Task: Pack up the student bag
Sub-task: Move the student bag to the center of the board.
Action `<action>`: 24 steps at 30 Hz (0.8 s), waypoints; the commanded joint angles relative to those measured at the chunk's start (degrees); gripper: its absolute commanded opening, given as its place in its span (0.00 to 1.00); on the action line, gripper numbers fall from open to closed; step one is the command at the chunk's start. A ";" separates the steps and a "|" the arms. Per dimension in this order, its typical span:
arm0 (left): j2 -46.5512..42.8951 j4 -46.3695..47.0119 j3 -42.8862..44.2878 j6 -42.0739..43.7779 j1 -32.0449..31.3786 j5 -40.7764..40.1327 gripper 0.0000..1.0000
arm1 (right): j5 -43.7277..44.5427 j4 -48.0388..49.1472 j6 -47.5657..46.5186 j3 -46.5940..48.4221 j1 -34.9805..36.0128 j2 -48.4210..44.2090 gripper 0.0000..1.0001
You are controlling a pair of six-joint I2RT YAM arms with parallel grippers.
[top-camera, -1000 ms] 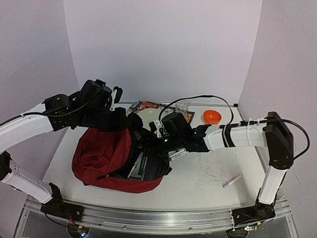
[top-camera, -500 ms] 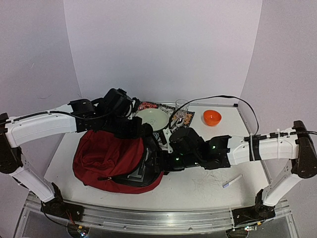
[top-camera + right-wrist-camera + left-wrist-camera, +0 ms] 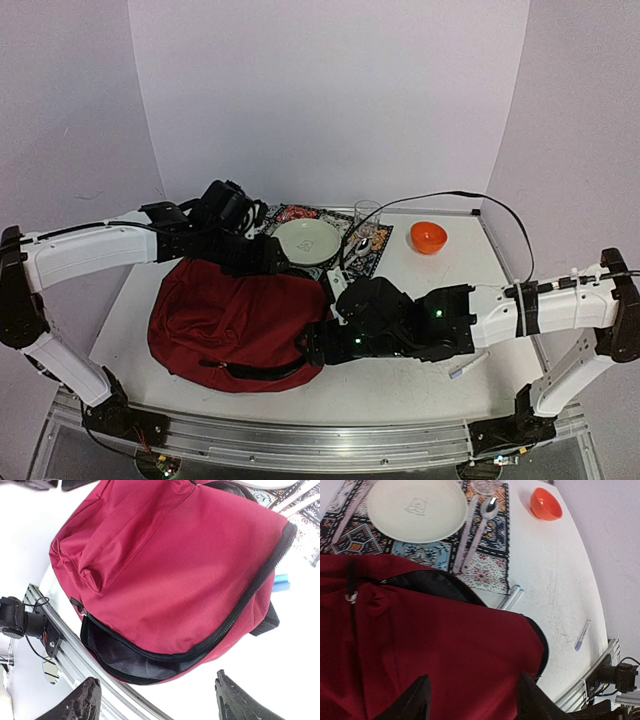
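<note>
The student bag (image 3: pixel 230 318) lies floppy on the left half of the table, dark red with black zippers. Its main flap lies down over the body (image 3: pixel 435 645). A front zipper mouth (image 3: pixel 135 657) gapes, showing black lining. My left gripper (image 3: pixel 476 702) hovers open just above the red fabric, holding nothing; in the top view my left gripper (image 3: pixel 280 258) sits at the bag's far edge. My right gripper (image 3: pixel 162 700) is open and empty, just off the bag's right side, low over the table (image 3: pixel 315 345).
Behind the bag a patterned placemat (image 3: pixel 487 565) carries a pale plate (image 3: pixel 307 240) and a spoon (image 3: pixel 487 510). A glass (image 3: pixel 368 215) and an orange bowl (image 3: pixel 428 236) stand at the back. Two markers (image 3: pixel 512 597) lie by the bag, and a pen (image 3: pixel 468 365) lies front right.
My left gripper has opened and let go of the bag's flap, which dropped shut over the grey things inside. My right arm has drawn back toward the near edge.
</note>
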 commanded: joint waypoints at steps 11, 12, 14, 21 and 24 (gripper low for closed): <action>-18.75 -19.08 -14.56 -1.78 6.29 -8.65 0.78 | -4.00 -1.74 -3.81 16.39 1.67 11.94 0.79; -19.50 -19.64 -15.54 -2.17 6.33 -8.65 0.78 | -4.36 -1.83 -4.40 17.89 2.16 13.34 0.79; -20.95 -20.39 -17.91 -3.26 6.64 -8.73 0.80 | -5.41 -2.14 -5.36 21.51 3.12 16.74 0.79; -26.77 -21.53 -25.01 -8.53 8.08 -6.17 0.81 | -5.47 -3.82 -7.10 28.15 3.63 23.03 0.79; -28.09 -20.40 -28.46 -10.60 8.59 -3.06 0.80 | -4.27 -5.08 -7.87 28.77 3.51 24.30 0.78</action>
